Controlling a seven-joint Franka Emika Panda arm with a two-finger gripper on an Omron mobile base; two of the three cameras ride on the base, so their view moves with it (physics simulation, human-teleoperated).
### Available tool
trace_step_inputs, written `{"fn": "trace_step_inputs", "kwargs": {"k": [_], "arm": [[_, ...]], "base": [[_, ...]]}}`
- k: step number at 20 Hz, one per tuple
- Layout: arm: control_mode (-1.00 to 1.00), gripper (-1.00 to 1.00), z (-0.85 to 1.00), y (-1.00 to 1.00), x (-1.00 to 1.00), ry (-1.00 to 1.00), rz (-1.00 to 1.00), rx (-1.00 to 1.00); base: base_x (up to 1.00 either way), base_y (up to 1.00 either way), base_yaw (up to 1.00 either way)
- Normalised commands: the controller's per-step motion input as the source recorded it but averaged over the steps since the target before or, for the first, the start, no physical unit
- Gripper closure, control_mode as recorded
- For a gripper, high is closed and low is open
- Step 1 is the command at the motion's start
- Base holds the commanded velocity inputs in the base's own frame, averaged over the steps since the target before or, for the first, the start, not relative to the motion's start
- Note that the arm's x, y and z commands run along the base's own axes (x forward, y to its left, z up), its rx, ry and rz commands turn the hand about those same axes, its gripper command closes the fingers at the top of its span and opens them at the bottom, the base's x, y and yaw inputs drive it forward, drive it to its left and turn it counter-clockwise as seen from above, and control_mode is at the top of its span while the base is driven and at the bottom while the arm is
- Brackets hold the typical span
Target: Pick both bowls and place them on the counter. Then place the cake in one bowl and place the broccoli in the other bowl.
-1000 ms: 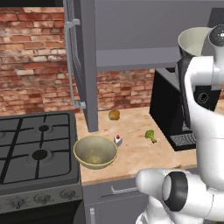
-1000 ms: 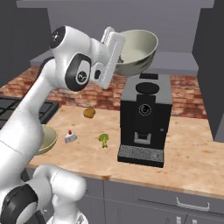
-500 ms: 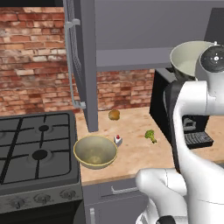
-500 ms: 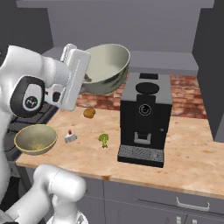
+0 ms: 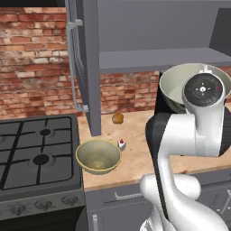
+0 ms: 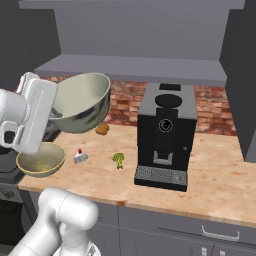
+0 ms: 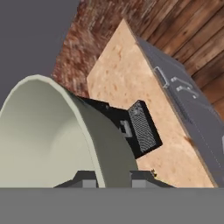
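Bowls differ in place: in the left base view the yellow-tan bowl sits on the counter near its front edge, just beside the black gas stove, with the cake close at its right and a round brown-yellow lump farther back by the brick wall. The grey-green bowl is up in the air, tilted, partly behind the arm's wrist.

From the right base view the hand is clenched on the grey-green bowl's rim, holding it above the counter over the yellow-tan bowl and cake. The broccoli lies between the cake and the black coffee machine, well apart from both bowls.

In the hand view the grey-green bowl's pale rim fills the left, with the coffee machine and bare counter beyond.
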Motion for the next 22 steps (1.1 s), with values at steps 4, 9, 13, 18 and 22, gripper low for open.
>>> {"fn": "trace_step_inputs", "kwargs": {"k": [4,9,13,18,22], "arm": [[-1.00,1.00,-0.24,0.84,-0.09,0.15,0.06,-0.02],[-1.00,1.00,-0.22,0.63,0.00,0.15,0.12,0.00],[-1.00,1.00,-0.29,0.54,0.05,0.15,0.15,0.00],[-1.00,1.00,-0.24,0.32,0.41,0.12,0.10,0.00],[-1.00,1.00,-0.17,0.00,0.58,0.03,0.06,0.02]], "base": [[0.00,0.00,0.00],[0.00,0.00,0.00],[0.00,0.00,0.00],[0.00,0.00,0.00],[0.00,0.00,0.00]]}}
